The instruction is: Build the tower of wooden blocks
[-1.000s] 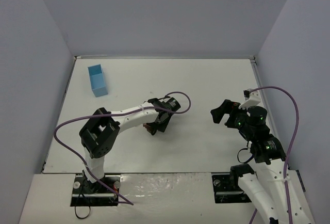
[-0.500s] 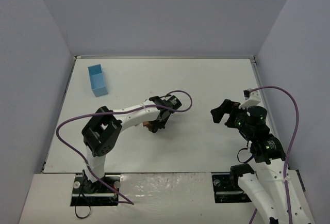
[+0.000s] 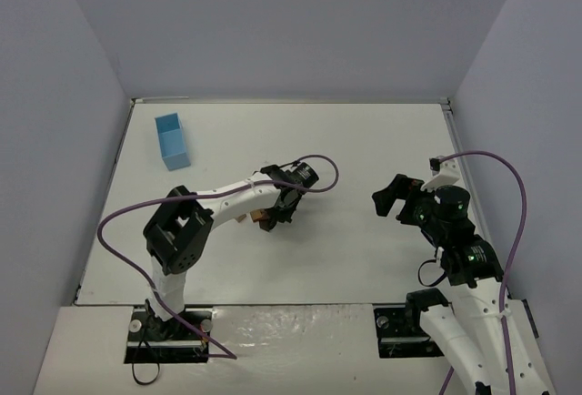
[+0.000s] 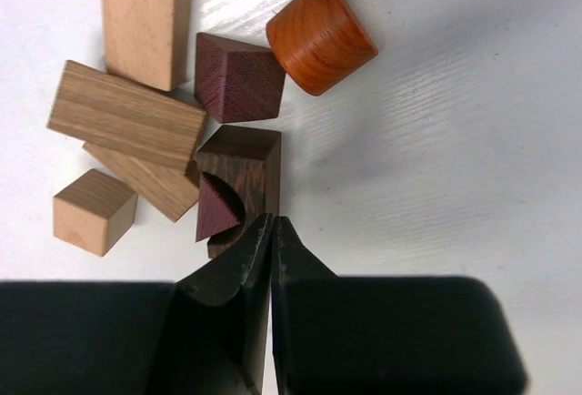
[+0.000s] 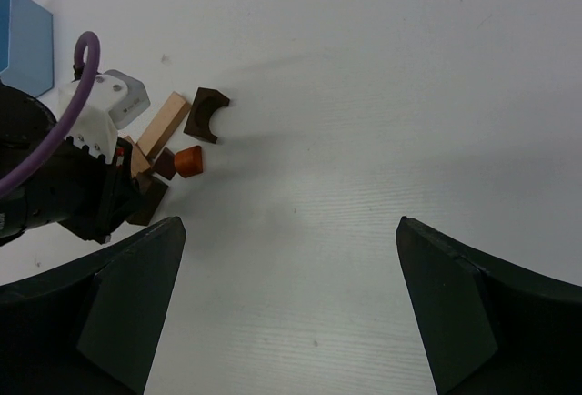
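The wood blocks lie in a loose cluster on the white table [image 3: 364, 140], one partly on top of another. In the left wrist view I see a long tan bar [image 4: 145, 13], a second tan bar [image 4: 123, 113], a small tan cube [image 4: 94, 211], a purple-brown wedge [image 4: 235, 76], a reddish-orange rounded block [image 4: 320, 35] and a dark brown block [image 4: 250, 163]. My left gripper [image 4: 271, 222] is shut and empty, its tips right at the dark brown block's near edge. It also shows in the top view [image 3: 271, 217]. My right gripper [image 5: 291, 222] is open and empty over bare table, far right of the cluster.
A light blue box [image 3: 171, 141] stands at the far left of the table. A dark arch block [image 5: 206, 114] lies at the far side of the cluster. Grey walls close the table on three sides. The left arm's purple cable [image 3: 323, 177] loops above the blocks.
My left gripper has shifted a little to the far left while staying at the block cluster. The right arm has not moved.
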### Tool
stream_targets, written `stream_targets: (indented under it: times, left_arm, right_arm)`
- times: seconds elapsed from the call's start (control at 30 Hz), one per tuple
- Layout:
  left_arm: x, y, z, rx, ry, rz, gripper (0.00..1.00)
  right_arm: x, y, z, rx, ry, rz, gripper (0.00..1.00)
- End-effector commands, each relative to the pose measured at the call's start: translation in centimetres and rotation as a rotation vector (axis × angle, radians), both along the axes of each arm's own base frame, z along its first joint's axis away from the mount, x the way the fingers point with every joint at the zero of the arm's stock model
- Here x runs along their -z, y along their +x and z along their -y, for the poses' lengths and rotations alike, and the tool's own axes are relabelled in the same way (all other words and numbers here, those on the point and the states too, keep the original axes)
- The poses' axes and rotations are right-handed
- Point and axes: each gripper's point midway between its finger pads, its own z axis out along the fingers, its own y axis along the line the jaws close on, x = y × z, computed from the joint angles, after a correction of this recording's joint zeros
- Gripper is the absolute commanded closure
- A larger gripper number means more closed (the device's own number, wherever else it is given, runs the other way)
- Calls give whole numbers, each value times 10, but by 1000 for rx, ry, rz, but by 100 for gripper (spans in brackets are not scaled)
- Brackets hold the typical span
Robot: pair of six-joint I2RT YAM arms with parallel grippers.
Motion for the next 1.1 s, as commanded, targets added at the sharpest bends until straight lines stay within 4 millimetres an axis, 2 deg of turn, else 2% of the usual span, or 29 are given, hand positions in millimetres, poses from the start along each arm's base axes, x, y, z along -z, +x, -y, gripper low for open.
stream_targets:
  times: [0.0, 0.1, 0.2, 0.6, 0.93, 1.07]
  left_arm:
    - [-63, 15, 8, 5, -125, 113, 96]
    - [-69, 16, 7, 11, -131, 127, 75]
    - [-64, 16, 6, 15, -123, 112, 68]
    - [-20, 11, -5, -2, -62, 8, 66]
    - [-3, 9, 1, 7, -59, -32, 66]
    - [-3, 6, 6, 6, -79, -41, 66]
  right_arm:
    - [-8, 7, 1, 18, 9, 32, 0]
    - [-9, 7, 1, 20, 10, 37, 0]
    - [-8, 7, 2, 25, 8, 36, 0]
    - [-9, 6, 3, 38, 17, 41, 0]
    - [-8, 6, 5, 49, 18, 41, 0]
    - [-8, 7, 5, 52, 14, 38, 0]
